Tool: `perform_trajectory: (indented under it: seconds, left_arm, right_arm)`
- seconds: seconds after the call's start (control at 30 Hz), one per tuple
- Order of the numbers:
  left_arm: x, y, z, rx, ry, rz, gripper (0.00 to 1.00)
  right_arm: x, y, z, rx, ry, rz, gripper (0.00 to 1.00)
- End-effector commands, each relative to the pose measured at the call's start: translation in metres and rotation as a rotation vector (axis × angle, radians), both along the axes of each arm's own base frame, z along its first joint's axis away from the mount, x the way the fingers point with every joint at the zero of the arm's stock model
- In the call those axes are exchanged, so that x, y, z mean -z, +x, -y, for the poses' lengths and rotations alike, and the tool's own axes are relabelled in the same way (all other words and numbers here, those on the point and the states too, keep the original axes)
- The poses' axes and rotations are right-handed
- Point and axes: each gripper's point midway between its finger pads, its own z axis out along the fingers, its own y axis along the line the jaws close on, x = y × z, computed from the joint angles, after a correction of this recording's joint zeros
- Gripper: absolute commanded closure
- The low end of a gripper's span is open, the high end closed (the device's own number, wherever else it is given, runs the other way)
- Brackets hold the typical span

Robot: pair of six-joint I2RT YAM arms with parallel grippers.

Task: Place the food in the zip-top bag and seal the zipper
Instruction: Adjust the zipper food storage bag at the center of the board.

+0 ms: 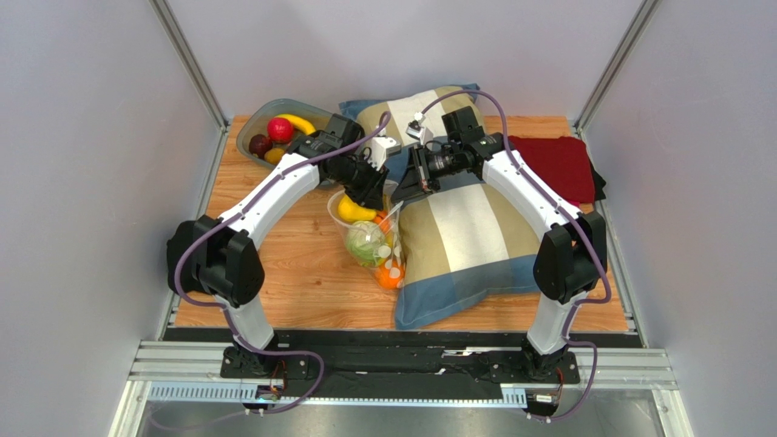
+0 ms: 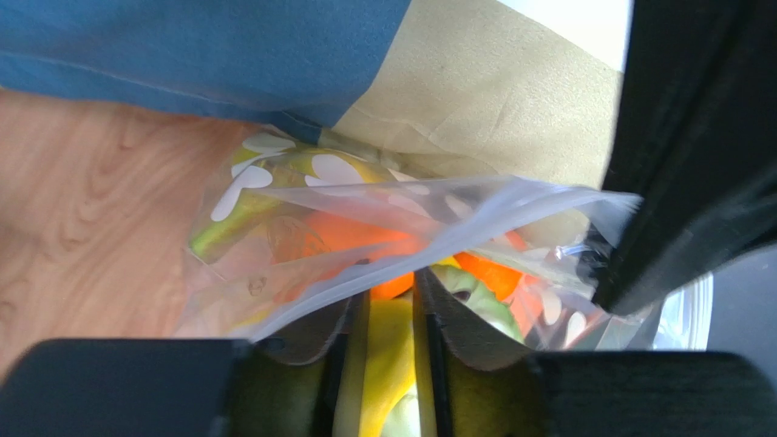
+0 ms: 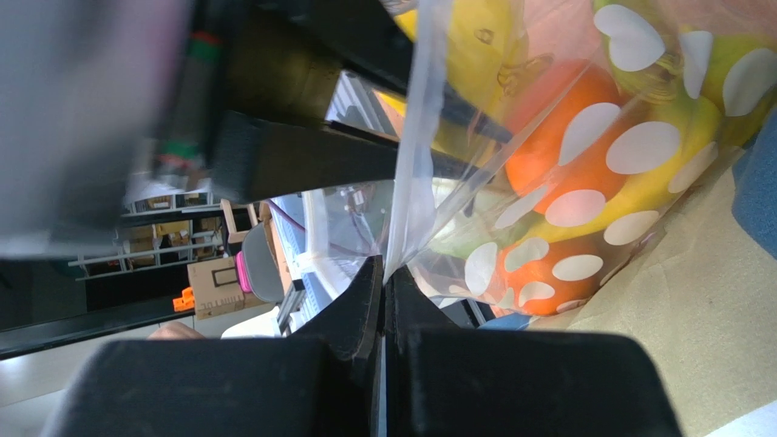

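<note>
My right claw (image 3: 383, 273) is clamped on the mouth edge of the dotted bag (image 1: 369, 244), which lies on the table (image 1: 301, 273) against the pillow (image 1: 465, 237). My left claw (image 2: 392, 305) is at the mouth, its fingers nearly together with something yellow between them; I cannot tell whether it grips. A banana (image 1: 354, 211), a cabbage (image 1: 365, 241) and oranges (image 1: 390, 278) are inside the bag. An apple (image 1: 280, 129) and other fruit sit in the bowl (image 1: 248, 138), and the zipper (image 2: 474, 228) looks unsealed.

Big blue, tan and cream striped fabric pillow (image 1: 465, 237) is sprawling over the right half of the wooden bench (image 1: 301, 273). A folded dark red cloth (image 1: 556, 168) is sitting just beside it at the back right, and a grey plastic bowl (image 1: 258, 114) is hanging out back left.
</note>
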Motion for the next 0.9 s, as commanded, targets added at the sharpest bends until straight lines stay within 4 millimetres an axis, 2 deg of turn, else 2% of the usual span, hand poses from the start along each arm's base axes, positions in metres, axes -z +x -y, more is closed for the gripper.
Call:
perform_trajectory:
  seconds: [0.0, 0.03, 0.07, 0.1, 0.13, 0.17, 0.2, 0.27, 0.3, 0.4, 0.43, 0.53, 0.57, 0.63, 0.67, 0.7, 0.8, 0.87]
  left_arm:
    - [-0.018, -0.001, 0.007, -0.044, -0.035, 0.038, 0.57]
    - [-0.022, -0.005, 0.006, -0.036, -0.039, 0.041, 0.52]
    - [-0.036, -0.01, 0.003, -0.029, -0.061, 0.071, 0.47]
    - [-0.045, -0.015, 0.002, -0.02, -0.079, 0.088, 0.37]
    - [-0.056, -0.017, 0.0, -0.023, -0.099, 0.112, 0.32]
    - [-0.08, -0.024, -0.006, -0.031, -0.133, 0.164, 0.29]
    - [-0.094, -0.027, -0.009, -0.034, -0.155, 0.192, 0.24]
    - [-0.121, -0.034, -0.023, -0.065, -0.174, 0.257, 0.19]
    - [-0.126, -0.034, -0.03, -0.09, -0.166, 0.275, 0.17]
    - [-0.114, -0.035, -0.061, -0.175, -0.089, 0.246, 0.18]
    - [-0.103, -0.036, -0.075, -0.218, -0.048, 0.208, 0.19]
    - [-0.074, -0.043, -0.097, -0.301, 0.01, 0.109, 0.18]
    - [-0.063, -0.047, -0.101, -0.32, 0.032, 0.083, 0.14]
    - [-0.056, -0.049, -0.103, -0.353, 0.037, 0.054, 0.11]
    - [-0.049, -0.051, -0.104, -0.368, 0.045, 0.034, 0.05]
    - [-0.046, -0.049, -0.105, -0.384, 0.047, 0.033, 0.05]
    - [-0.034, -0.046, -0.104, -0.396, 0.057, 0.012, 0.08]
    - [-0.028, -0.046, -0.106, -0.396, 0.073, 0.002, 0.16]
  right_arm:
    - [-0.034, -0.008, -0.004, -0.041, 0.069, 0.061, 1.0]
    - [-0.034, -0.007, -0.004, -0.039, 0.069, 0.061, 1.0]
    - [-0.035, -0.007, -0.004, -0.042, 0.071, 0.063, 1.0]
    - [-0.035, -0.007, -0.004, -0.041, 0.07, 0.064, 1.0]
    - [-0.035, -0.007, -0.004, -0.042, 0.07, 0.066, 1.0]
    - [-0.033, -0.007, -0.004, -0.042, 0.069, 0.064, 1.0]
    - [-0.033, -0.007, -0.004, -0.043, 0.07, 0.063, 1.0]
    - [-0.03, -0.008, -0.004, -0.045, 0.069, 0.057, 1.0]
    - [-0.03, -0.008, -0.004, -0.045, 0.071, 0.061, 1.0]
    - [-0.03, -0.008, -0.005, -0.048, 0.074, 0.063, 1.0]
    - [-0.031, -0.008, -0.005, -0.049, 0.076, 0.065, 1.0]
    - [-0.032, -0.01, -0.006, -0.055, 0.08, 0.072, 1.0]
    - [-0.033, -0.01, -0.007, -0.057, 0.08, 0.072, 1.0]
    - [-0.032, -0.011, -0.008, -0.061, 0.081, 0.076, 1.0]
    - [-0.032, -0.012, -0.008, -0.062, 0.081, 0.074, 1.0]
    - [-0.033, -0.012, -0.008, -0.063, 0.082, 0.078, 1.0]
    - [-0.033, -0.014, -0.009, -0.07, 0.082, 0.078, 1.0]
    - [-0.033, -0.015, -0.01, -0.072, 0.082, 0.086, 1.0]
